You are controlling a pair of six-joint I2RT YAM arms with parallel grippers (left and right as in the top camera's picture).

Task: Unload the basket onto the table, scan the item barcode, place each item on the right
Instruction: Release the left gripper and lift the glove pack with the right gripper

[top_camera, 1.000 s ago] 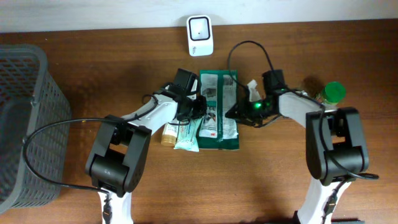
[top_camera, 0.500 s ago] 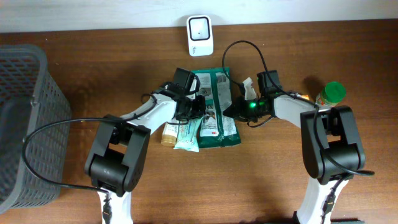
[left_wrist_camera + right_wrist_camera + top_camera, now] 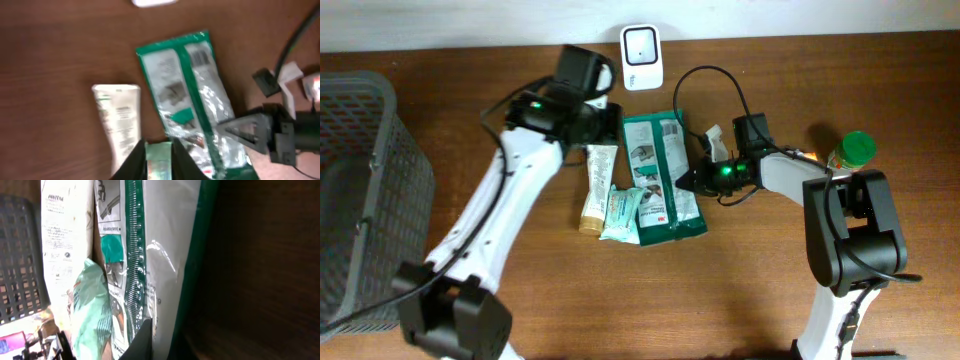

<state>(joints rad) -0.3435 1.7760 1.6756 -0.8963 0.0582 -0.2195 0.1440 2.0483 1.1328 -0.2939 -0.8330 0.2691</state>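
The pouch (image 3: pixel 660 175) lies flat near the middle of the desk (image 3: pixel 770 290). Its long side runs from the far edge toward the near one, with the far end tilted a little to the left. Its printed back faces up, so the barcode (image 3: pixel 200 51) shows at the far end. That end is closest to the scanner (image 3: pixel 640 57), which stands at the far edge just beyond it. The layout looks deliberate: the code end is nearest the reader, though it faces the ceiling rather than the scanner's window.

The right gripper (image 3: pixel 692 180) sits low at the pouch's right edge, about halfway along, with its jaws pressed together. Its tip touches the film, but it cannot be told whether it nips a fold. The pose suits pinning or steering the pouch from the side.

The left gripper (image 3: pixel 159 159) rises above the desk left of the pouch's far end, over the tube, fingers a little spread and holding nothing. It is moving up and away from the pouch, leaving it to the right gripper.

A tube (image 3: pixel 592 185) lies just left of the pouch, roughly parallel to it. A mint packet (image 3: pixel 620 212) touches the pouch's near left side. Either could snag if the pouch is dragged. A basket (image 3: pixel 360 200) stands at the left edge and a green-capped bottle (image 3: pixel 850 150) near the right.
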